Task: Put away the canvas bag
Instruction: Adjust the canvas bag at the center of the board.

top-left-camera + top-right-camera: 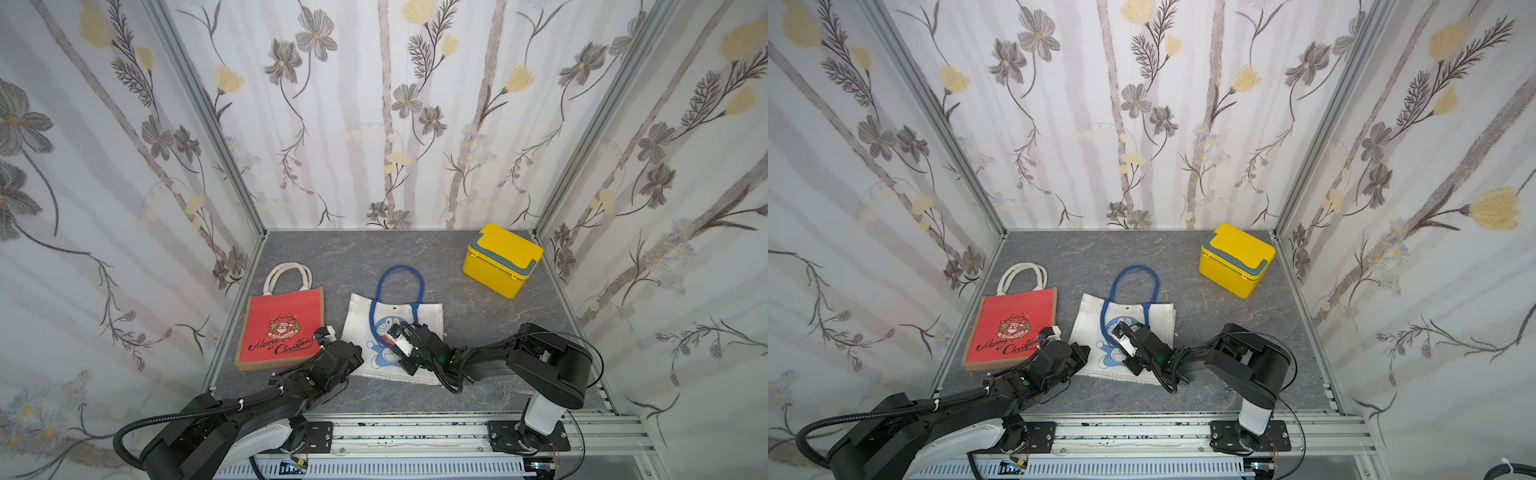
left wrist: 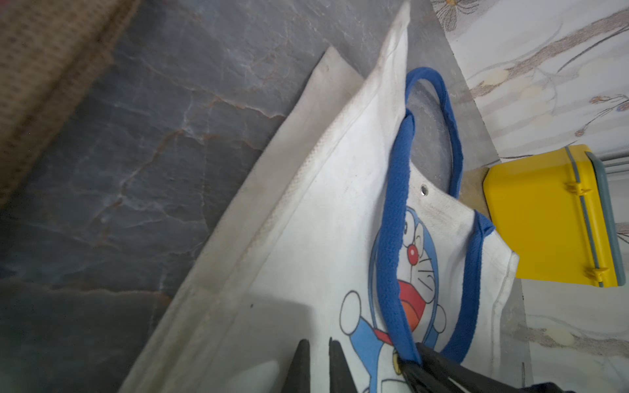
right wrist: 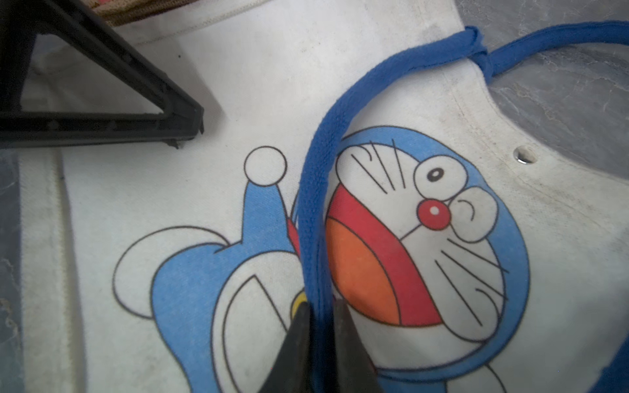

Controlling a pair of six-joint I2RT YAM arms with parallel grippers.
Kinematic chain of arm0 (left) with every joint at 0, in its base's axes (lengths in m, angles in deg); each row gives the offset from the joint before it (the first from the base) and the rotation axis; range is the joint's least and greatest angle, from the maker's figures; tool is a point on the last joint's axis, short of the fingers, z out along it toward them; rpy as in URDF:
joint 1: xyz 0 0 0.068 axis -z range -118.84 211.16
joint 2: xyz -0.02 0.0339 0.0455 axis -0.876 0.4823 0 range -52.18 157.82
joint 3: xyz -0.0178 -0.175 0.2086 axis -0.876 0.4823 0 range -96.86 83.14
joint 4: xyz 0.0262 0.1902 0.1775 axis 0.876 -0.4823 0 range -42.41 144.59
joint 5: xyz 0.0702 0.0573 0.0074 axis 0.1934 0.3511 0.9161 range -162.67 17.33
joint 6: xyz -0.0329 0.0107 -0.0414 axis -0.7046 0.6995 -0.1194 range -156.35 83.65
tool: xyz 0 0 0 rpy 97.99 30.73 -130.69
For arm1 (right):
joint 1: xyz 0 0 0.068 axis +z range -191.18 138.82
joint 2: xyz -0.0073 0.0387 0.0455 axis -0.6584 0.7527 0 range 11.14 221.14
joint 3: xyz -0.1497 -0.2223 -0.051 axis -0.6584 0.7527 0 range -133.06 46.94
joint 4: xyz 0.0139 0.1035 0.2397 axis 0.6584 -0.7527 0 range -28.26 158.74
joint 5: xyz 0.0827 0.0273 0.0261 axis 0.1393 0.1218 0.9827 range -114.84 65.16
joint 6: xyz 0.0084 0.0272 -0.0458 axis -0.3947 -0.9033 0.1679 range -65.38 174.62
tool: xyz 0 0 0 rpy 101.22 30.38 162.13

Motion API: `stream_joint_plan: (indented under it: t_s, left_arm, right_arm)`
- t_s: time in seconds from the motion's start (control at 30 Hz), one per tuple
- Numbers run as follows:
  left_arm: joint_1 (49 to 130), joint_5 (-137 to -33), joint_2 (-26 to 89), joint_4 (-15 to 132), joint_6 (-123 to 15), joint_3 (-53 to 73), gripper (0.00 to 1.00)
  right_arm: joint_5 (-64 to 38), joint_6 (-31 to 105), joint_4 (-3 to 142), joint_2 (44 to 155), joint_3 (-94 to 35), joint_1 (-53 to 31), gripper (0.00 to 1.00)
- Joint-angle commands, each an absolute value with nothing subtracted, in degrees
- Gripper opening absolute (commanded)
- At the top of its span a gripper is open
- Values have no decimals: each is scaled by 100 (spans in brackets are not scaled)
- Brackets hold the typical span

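Around it all, floral-papered walls (image 1: 374, 104) on three sides

Below, a grey marbled counter (image 1: 365, 253)

From the near rail, two black arms, both bent low toward the middle

On the left part of the counter, lying flat, a red bag (image 1: 286, 307) printed with a Santa and "Merry Christmas", cream handles pointing at the back wall

Just beside it, near the centre, parted from it by a strip of bare counter, the canvas bag (image 1: 428, 328): white, flat, cartoon print facing up, mouth toward the back wall

Well apart at the back right, close to the corner, a yellow box (image 1: 498, 270) with grey-blue trim, standing upright

Of the bag's blue handle (image 3: 316, 204), one loop spread on the counter beyond the mouth, the other folded back across the print

Right end effector (image 3: 320, 308) down on the print, closed, pinching that folded-back loop between its fingertips, right by the cartoon's yellow bell

Left end effector (image 2: 316, 340) over the side of the canvas bag nearest the red bag, fingertips drawn together with only a slit between, empty as far as visible; touching the cloth or just above it, cannot tell

Smallest, a metal snap eyelet (image 3: 526, 158) at the rim of the bag's mouth
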State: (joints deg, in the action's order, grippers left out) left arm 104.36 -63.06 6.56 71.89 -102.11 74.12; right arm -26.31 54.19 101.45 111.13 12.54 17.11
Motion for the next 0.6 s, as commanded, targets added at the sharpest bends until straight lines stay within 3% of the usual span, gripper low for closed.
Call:
stream_joint_plan:
  t_s: [0.0, 0.33, 0.57]
  left_arm:
    - [10441, -6492, 516, 7437, -10482, 7387, 10]
    - [10449, -6650, 1743, 8131, -10887, 7365, 5]
    - [10572, -6089, 1971, 7788, -11293, 7644, 0]
  right_arm:
    - [-2648, 5396, 10003, 11034, 1321, 1718, 9]
    - [-2300, 5326, 10084, 10837, 1328, 1705, 8]
    - [-2474, 5304, 9756, 10462, 1152, 1684, 8]
